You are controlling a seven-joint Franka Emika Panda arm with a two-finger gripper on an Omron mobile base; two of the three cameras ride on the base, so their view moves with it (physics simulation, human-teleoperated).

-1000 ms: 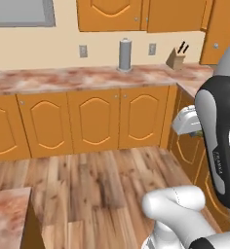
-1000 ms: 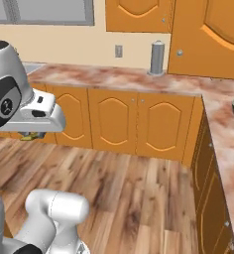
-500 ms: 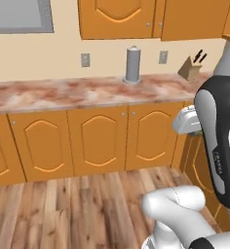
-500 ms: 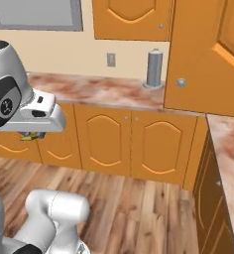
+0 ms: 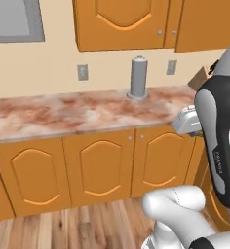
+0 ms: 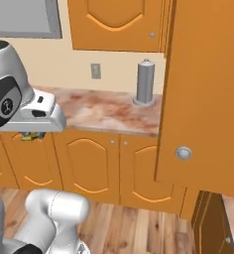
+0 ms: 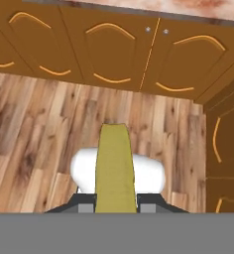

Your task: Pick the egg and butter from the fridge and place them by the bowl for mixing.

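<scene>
Between the closed fingers [image 7: 114, 208], the butter [image 7: 114, 168], above floorboards [image 7: 34, 129].

**Layout ahead of the base**

On the counter [image 5: 63, 116], against the wall: a cylinder [image 5: 138, 78], with wall outlets [image 5: 83, 72] to either side. Above, upper cabinets [image 5: 122, 24]; below, base cabinet doors [image 5: 97, 170]. In front, floor [image 7: 34, 129]. Between the fingertips, over the floor: the butter [image 7: 115, 168].
</scene>
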